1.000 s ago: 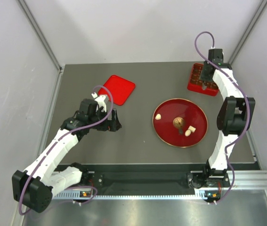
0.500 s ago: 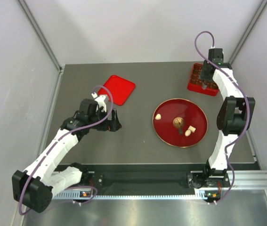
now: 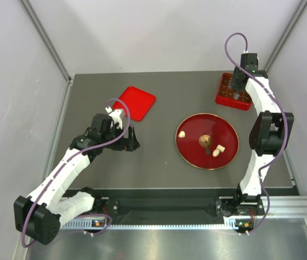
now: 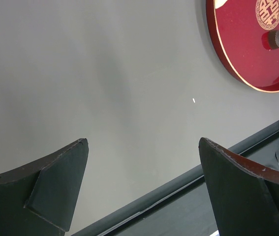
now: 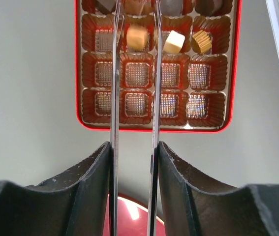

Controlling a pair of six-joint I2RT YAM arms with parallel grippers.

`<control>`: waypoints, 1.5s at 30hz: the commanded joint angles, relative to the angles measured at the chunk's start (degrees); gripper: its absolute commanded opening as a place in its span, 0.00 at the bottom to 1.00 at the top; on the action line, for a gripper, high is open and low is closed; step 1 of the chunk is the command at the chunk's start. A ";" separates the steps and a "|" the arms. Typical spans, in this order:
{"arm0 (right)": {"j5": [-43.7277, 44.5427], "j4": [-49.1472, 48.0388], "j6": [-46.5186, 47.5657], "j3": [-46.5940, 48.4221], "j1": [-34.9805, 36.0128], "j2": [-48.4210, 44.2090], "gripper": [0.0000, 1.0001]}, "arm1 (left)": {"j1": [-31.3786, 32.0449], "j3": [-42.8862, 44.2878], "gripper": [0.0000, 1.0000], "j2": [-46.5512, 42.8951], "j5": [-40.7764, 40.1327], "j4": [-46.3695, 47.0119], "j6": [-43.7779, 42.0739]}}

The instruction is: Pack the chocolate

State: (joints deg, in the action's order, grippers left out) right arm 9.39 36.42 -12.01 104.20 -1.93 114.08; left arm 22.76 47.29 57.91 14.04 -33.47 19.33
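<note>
The chocolate lies in two places. On the round red plate (image 3: pixel 194 151) are a cream piece (image 3: pixel 181 133), a dark one (image 3: pixel 208 145) and two cream ones (image 3: pixel 218 151). The red compartment tray (image 3: pixel 224 99) holds several pieces. The right wrist view shows a cream cube (image 5: pixel 173 42), a ridged tan piece (image 5: pixel 201 42) and dark ones along the top row. My right gripper (image 5: pixel 134 147) is shut on thin metal tongs (image 5: pixel 113 98) above the tray (image 5: pixel 154 129). A blurred tan piece (image 5: pixel 137 38) sits between the tong arms. My left gripper (image 4: pixel 143 147) is open and empty, left of the plate (image 4: pixel 237 59).
A flat red lid (image 3: pixel 137 102) lies at the back left, just beyond my left gripper (image 3: pixel 129 140). A gold-brown emblem (image 3: pixel 204 141) marks the plate's middle. The enclosure walls stand close behind and right of the tray. A dark rail runs along the table's near edge (image 4: pixel 178 182).
My right wrist has shifted slightly toward the back over the tray. The left arm and the pieces on the plate have not moved.
</note>
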 commanded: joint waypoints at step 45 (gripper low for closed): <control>-4.29 18.50 -14.08 -54.72 30.32 -59.50 0.43 | 0.26 -0.53 0.99 -1.04 -0.51 1.57 -0.26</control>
State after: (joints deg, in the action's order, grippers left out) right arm 4.82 54.11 -23.18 48.99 26.26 56.51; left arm 22.76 47.11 57.12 14.00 -33.45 19.33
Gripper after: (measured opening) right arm 0.432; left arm 0.989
